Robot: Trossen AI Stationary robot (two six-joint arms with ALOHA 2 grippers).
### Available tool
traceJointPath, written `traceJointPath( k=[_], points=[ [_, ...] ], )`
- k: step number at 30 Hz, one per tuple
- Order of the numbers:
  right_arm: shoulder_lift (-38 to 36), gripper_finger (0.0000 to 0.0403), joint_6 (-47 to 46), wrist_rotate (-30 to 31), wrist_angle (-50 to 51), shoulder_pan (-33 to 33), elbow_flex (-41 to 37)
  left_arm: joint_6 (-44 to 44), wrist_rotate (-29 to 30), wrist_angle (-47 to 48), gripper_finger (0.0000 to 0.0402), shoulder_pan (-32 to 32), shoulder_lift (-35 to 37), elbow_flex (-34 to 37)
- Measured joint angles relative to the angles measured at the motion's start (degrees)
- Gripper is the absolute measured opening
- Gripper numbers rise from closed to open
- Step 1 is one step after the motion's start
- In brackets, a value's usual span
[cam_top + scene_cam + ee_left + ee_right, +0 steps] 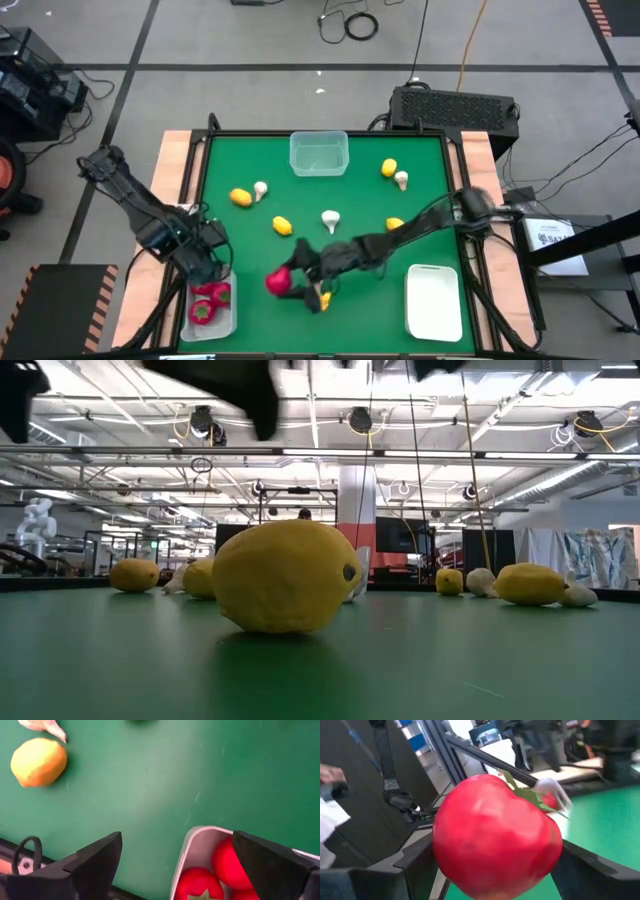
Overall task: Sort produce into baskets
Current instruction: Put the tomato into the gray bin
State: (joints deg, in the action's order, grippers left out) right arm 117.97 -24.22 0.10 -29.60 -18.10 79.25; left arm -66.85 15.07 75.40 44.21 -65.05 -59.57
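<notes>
Filling the right wrist view, a red tomato (495, 837) sits clamped between the right gripper (290, 278) fingers — held above the green counter (350, 200), partway toward the basket with red pieces (236, 318) at the near left corner. Over that basket hangs the left gripper (195, 865), spread wide and holding nothing. Lemons (240, 197) and garlic bulbs lie scattered mid-counter — two more baskets, one at the far edge (319, 168) and one at the near right (434, 300), look empty.
</notes>
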Motion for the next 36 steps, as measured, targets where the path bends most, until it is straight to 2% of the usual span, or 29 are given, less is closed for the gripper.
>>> traceJointPath(
  k=[8,12,19,22,32,36],
  points=[
    [18.8,0.0313,9.8,-0.1,1.9,-0.3,27.0,-7.2,0.4,4.5,0.0384,4.5,0.0,0.0],
    [27.4,0.0313,14.9,-0.2,4.2,0.1,39.2,-7.9,0.7,4.7,0.0384,5.1,0.0,0.0],
    [39.5,0.0313,16.5,-0.3,4.9,0.2,55.3,-9.1,0.6,8.2,0.0384,5.0,0.0,0.0],
    [40.5,0.0313,17.0,-0.1,1.8,0.2,55.1,-9.9,0.6,9.4,0.0384,5.1,0.0,0.0],
    [40.4,0.0314,19.3,-0.1,3.2,0.0,55.1,-10.9,1.8,9.6,0.0384,5.1,0.0,0.0],
    [40.8,0.0327,18.9,-0.1,2.7,0.0,55.1,-10.9,1.9,9.1,0.0384,5.0,0.0,0.0]
  ],
)
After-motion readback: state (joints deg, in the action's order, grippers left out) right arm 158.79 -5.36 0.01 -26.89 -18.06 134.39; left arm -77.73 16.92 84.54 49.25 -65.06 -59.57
